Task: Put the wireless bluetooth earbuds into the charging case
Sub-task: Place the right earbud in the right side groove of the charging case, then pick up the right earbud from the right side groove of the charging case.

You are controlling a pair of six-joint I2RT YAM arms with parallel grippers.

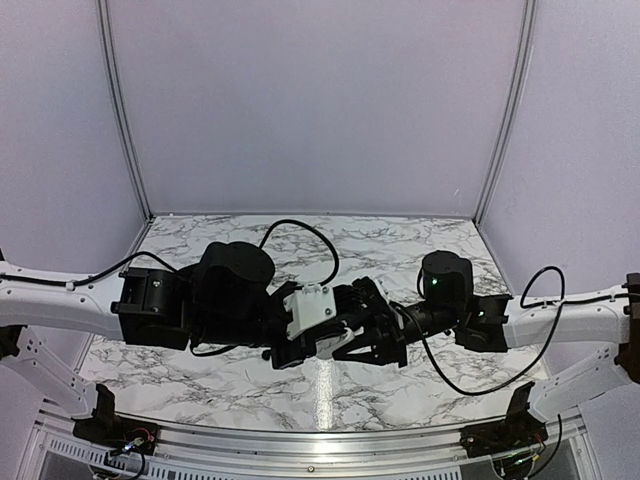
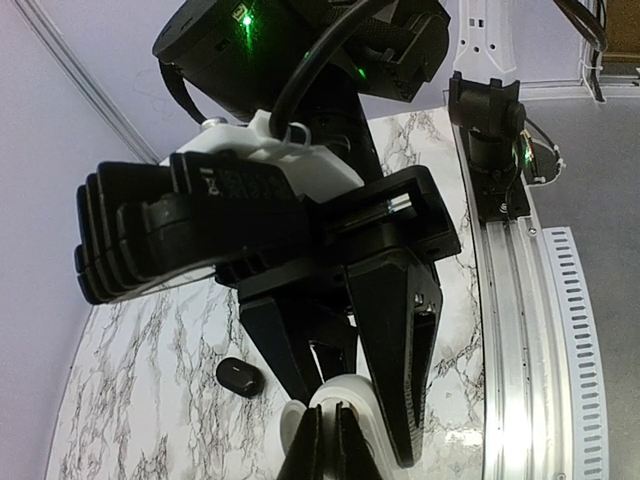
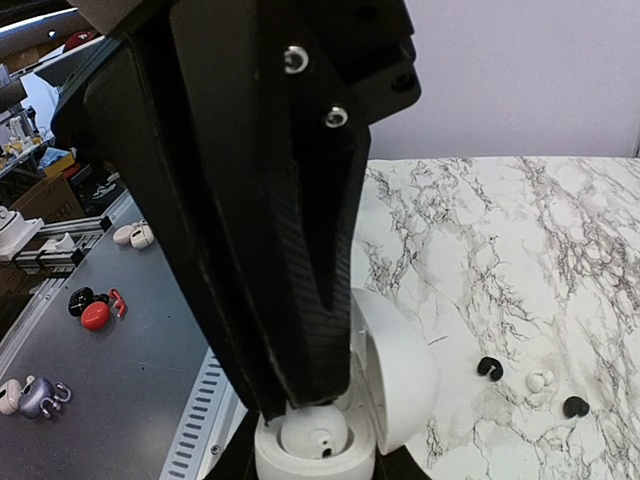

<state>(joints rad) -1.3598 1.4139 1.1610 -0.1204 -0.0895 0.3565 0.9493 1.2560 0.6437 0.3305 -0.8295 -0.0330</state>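
The left hand [image 2: 325,448] is hanging over the marble bench [image 1: 240,395] from the nine o'clock side. Its fingers are pressing tight together and pointing down into the open charging case [image 3: 300,466]. I cannot tell whether anything is pinched between the tips.

The case is white and round. It is held up where the two hands are meeting, above the middle of the bench toward its six o'clock edge. Its lid [image 3: 405,375] is standing swung back at about two o'clock of the base. Inside, a white earbud with a small dark hole is showing just under the left hand's tips.

The right hand [image 2: 350,428] is pointing in from the three o'clock side and clamping the base of the case, one finger on each side of it.

In the right wrist view, two other earbuds [image 3: 489,367] are lying loose on the bench at about three to four o'clock of the case. They are tiny black pieces lying apart from each other, the farther one [image 3: 575,406] lower right. A small white bit [image 3: 540,381] is lying between them.
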